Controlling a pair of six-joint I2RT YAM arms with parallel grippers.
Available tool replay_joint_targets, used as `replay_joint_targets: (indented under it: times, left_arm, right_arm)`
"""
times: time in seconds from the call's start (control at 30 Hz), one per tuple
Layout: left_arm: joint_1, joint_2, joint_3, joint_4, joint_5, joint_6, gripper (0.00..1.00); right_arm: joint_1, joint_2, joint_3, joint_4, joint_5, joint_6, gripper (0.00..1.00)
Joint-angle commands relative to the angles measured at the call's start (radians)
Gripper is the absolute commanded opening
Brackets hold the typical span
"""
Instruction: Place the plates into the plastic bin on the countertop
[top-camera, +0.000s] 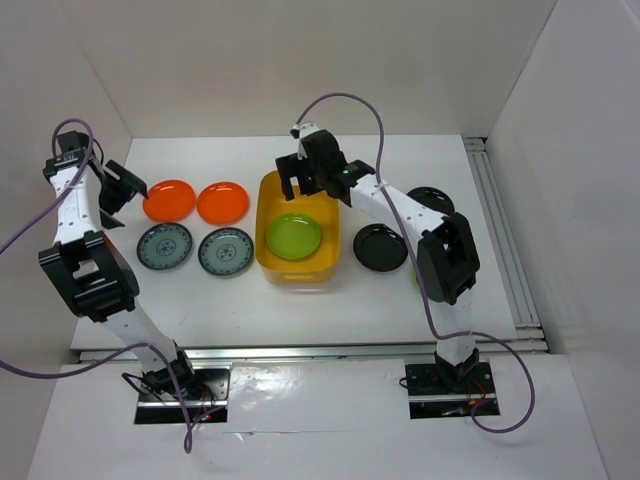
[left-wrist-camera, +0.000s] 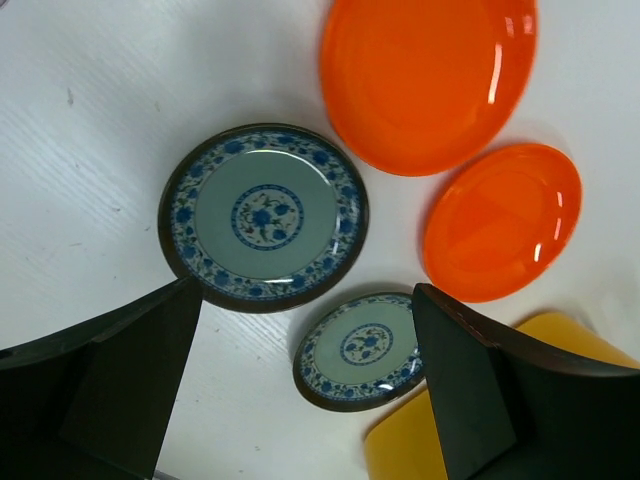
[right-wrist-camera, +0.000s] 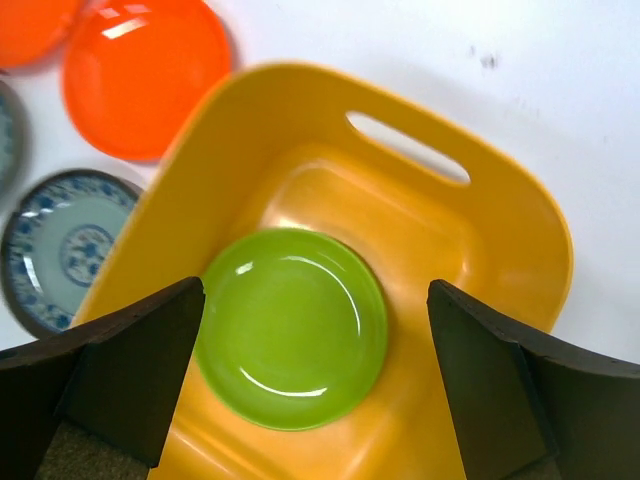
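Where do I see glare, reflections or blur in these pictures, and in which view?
Top external: strong white glare on the shiny panel between the arm bases. Left wrist: bright streaks on both orange plates, while the patterned plates are sharp. Right wrist: curved highlights on the lime green plate; the right gripper's fingers, very near the lens, look dark and slightly soft.

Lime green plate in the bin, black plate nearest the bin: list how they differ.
Colour: the lime green plate is bright green, the black plate glossy black. Place: the lime green plate lies inside the yellow plastic bin; the black plate lies on the white countertop beside it. Both are round, lie flat and look alike in size.
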Motion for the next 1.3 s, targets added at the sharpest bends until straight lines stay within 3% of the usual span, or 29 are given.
replay_joint_targets:
  times: [0.0,0.3,0.63,0.87,0.97,1.27]
  left_arm:
    - [0.037,0.031,-0.025,0.033,0.053,-0.025,1.00]
    - [0.077,0.147,-0.059,0.185,0.178,-0.002,0.96]
    - [0.077,0.322,0.044,0.263,0.192,0.044,0.93]
    - [0.068,0.293,-0.022,0.430,0.204,0.033,0.91]
    - [0.048,0.364,0.041,0.379,0.184,0.044,0.88]
    - [0.017,0.419,-0.007,0.414,0.161,0.044,0.77]
  right_arm:
    - [0.044,-0.093,0.086,-0.003,0.012,-0.030,1.00]
    - [0.087,-0.331,-0.007,0.030,-0.226,-0.093,1.00]
    - [0.096,-0.504,-0.147,0.020,-0.244,-0.095,1.00]
    - [0.124,-0.526,-0.156,-0.024,-0.226,-0.095,1.00]
    - [0.124,-0.526,-0.156,-0.035,-0.204,-0.095,1.00]
    - [0.124,-0.497,-0.078,-0.102,-0.195,-0.124,1.00]
